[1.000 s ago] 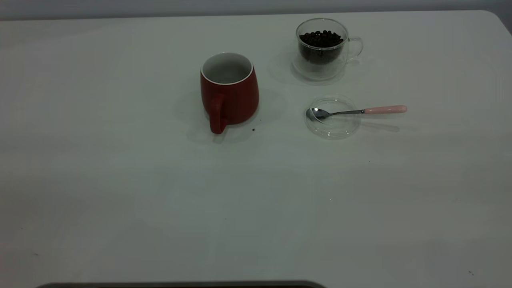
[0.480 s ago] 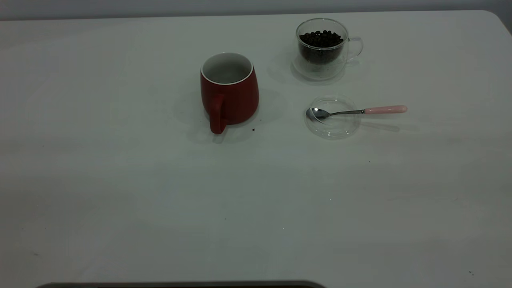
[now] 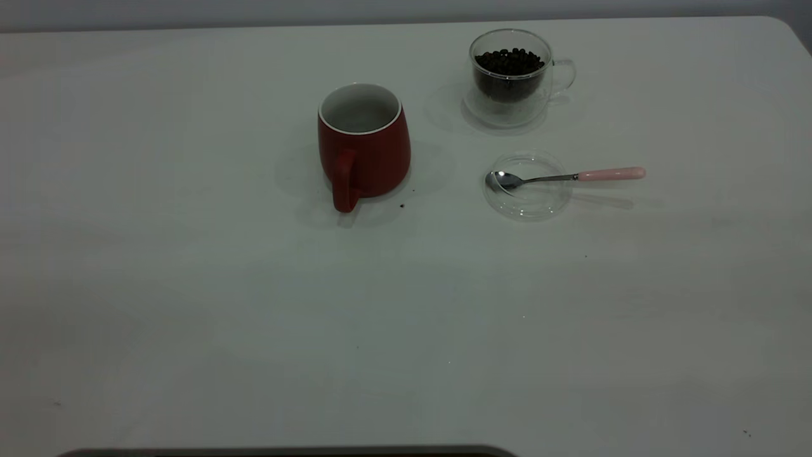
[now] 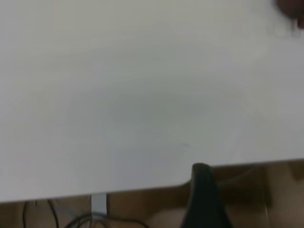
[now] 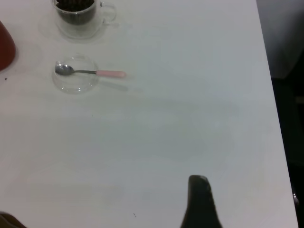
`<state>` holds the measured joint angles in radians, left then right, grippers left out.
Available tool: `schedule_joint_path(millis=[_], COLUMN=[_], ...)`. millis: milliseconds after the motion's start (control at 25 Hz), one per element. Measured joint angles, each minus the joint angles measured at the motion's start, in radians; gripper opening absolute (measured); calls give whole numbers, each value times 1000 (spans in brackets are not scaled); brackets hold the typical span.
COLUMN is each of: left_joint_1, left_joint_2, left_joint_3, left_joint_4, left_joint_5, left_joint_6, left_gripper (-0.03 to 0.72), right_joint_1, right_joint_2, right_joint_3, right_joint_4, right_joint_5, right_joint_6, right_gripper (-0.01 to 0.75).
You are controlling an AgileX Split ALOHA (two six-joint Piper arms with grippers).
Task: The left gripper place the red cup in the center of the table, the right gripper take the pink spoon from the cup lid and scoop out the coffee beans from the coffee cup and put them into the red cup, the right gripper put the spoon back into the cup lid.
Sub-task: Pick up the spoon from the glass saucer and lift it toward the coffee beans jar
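Note:
The red cup (image 3: 363,146) stands upright on the table (image 3: 190,285), a little back of its middle, handle toward the camera; its edge shows in the right wrist view (image 5: 4,45). The coffee cup (image 3: 510,76) (image 5: 78,14) holds coffee beans (image 3: 509,61) at the back right. In front of it lies the cup lid (image 3: 526,197) (image 5: 76,81), with the pink spoon (image 3: 609,173) (image 5: 110,73) resting bowl-in, handle pointing right. Neither gripper appears in the exterior view. My right gripper (image 5: 199,204) hovers over bare table far from the spoon. My left gripper (image 4: 204,199) hangs at the table's edge.
A few dark specks (image 3: 402,205) lie beside the red cup. The table's right edge drops to dark floor (image 5: 289,118) in the right wrist view. Past the table's edge in the left wrist view are brown floor and cables (image 4: 71,218).

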<state>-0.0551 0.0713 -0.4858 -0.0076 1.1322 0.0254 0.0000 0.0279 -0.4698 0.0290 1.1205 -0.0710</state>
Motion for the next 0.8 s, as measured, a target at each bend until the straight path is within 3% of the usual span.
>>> schedule_joint_path(millis=[800], left_joint_1=[0], left_joint_2=[-89], left_joint_3=[0], left_joint_4=[1], left_joint_5=[2], left_joint_6=[0], left_gripper=[588], right_joint_1=[0], right_joint_2=[0], right_joint_3=[0], right_joint_4=[0], right_joint_5=[0], right_joint_6=[0], right_gripper=[573])
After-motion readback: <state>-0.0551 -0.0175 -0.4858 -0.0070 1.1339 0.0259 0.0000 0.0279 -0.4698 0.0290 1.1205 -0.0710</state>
